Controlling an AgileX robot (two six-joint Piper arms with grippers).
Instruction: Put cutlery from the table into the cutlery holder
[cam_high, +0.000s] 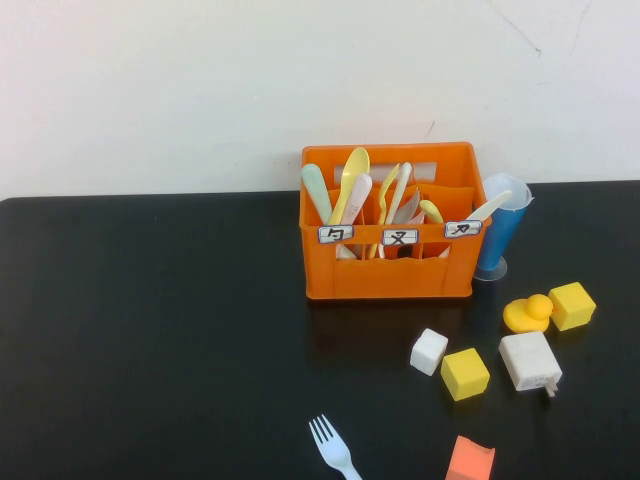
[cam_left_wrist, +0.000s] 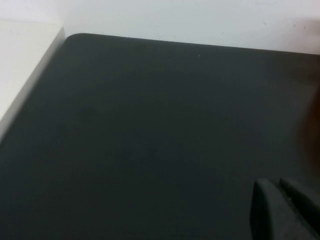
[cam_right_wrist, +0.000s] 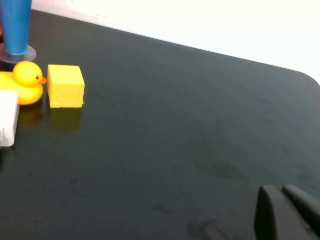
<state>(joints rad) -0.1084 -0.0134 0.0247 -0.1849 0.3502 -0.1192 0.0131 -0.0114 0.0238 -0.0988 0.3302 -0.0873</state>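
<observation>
**One fork left on the desk**

Left tool (cam_left_wrist: 285, 210) and right tool (cam_right_wrist: 290, 212) parked over bare desk (cam_high: 150, 330), both shut and empty. Blue fork (cam_high: 333, 450) well away from both, short of the orange holder (cam_high: 388, 262). Next: reach, grasp its handle.

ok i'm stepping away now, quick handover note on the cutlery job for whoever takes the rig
Left pincer: parked over bare table, holding nothing.
Right pincer: parked near the yellow block and duck, holding nothing.
Done: most cutlery stands in the orange cutlery holder.
Left: one light blue fork lies at the table's near edge, in front of the holder.
</observation>
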